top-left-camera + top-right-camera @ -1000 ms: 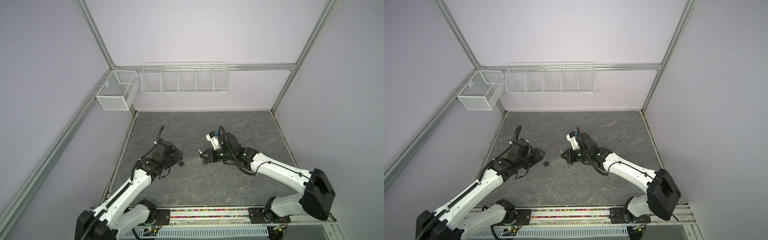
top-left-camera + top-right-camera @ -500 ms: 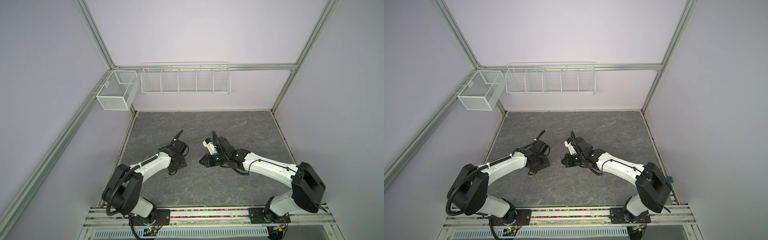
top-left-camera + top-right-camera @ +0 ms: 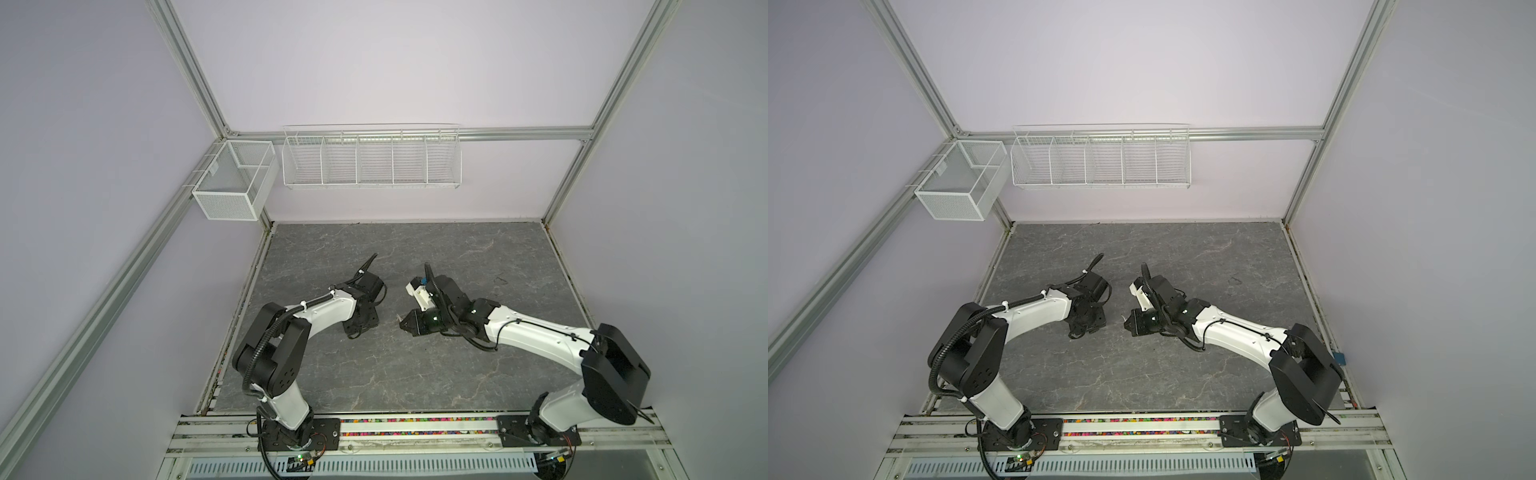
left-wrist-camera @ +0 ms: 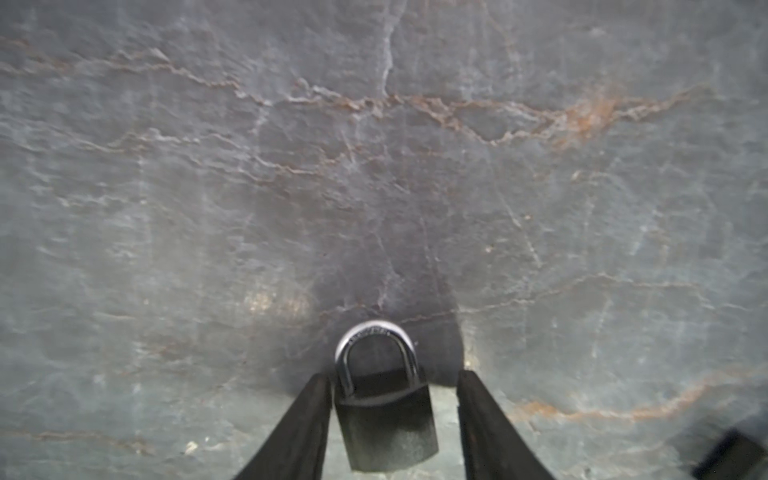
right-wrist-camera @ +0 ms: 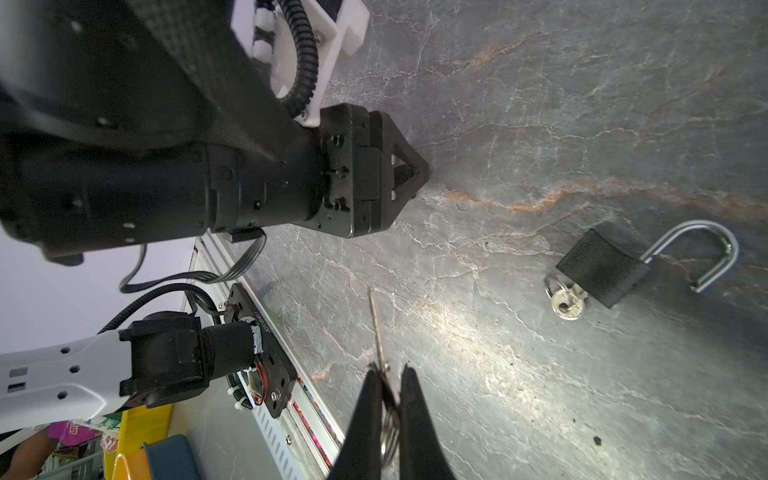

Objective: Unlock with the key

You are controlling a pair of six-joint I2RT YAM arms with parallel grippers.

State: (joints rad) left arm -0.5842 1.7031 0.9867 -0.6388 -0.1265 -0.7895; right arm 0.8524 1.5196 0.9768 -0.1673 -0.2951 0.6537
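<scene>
A white wire basket (image 3: 372, 158) of five compartments hangs on the back rail, and a mesh box (image 3: 232, 187) on the left rail; only wall shows through both. Left claw (image 4: 392, 376), pointed down at the grey surface (image 3: 415, 374) left of centre, stands part open around the padlock (image 4: 384, 415): dark body, steel shackle closed, one finger touching it, the other just apart. Right claw (image 5: 390, 370) is closed on the key (image 5: 376, 324), blade protruding. A second padlock (image 5: 602, 270), shackle open with keys attached, lies well apart.
</scene>
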